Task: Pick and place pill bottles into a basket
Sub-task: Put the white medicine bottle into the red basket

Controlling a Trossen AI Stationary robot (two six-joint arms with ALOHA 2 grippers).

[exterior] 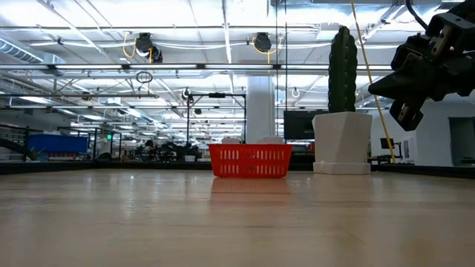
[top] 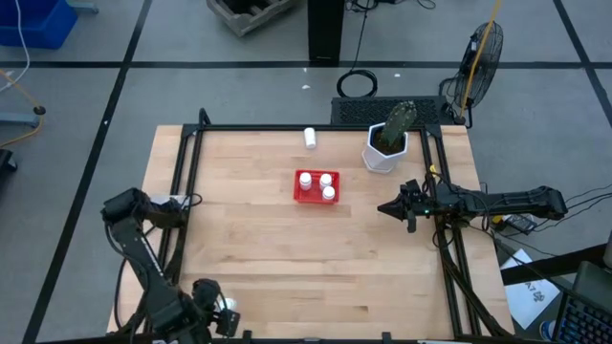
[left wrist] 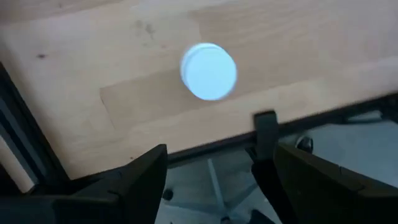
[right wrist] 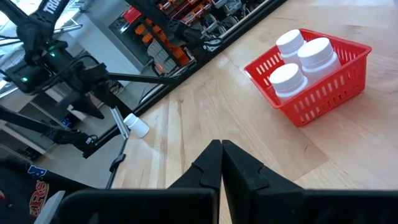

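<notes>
Three bottles in the basket, two loose on my desk, left tool spread above one of them.

I use the red basket [top: 315,187] as my landmark on the desk [top: 287,268], sitting a little toward the far side of centre; the white planter with cactus [top: 386,145] stands just beyond it to the right. My right tool [top: 390,207] hangs to the right of the basket, near it, fingers pressed together and holding nothing. My left tool [top: 226,320] is well apart from the basket at the near left edge, fingers spread, over a pill bottle [left wrist: 208,71] standing on the desk. Three pill bottles [right wrist: 303,61] stand upright inside the basket. One loose bottle [top: 310,138] lies on its side just beyond the basket, toward the far edge.
</notes>
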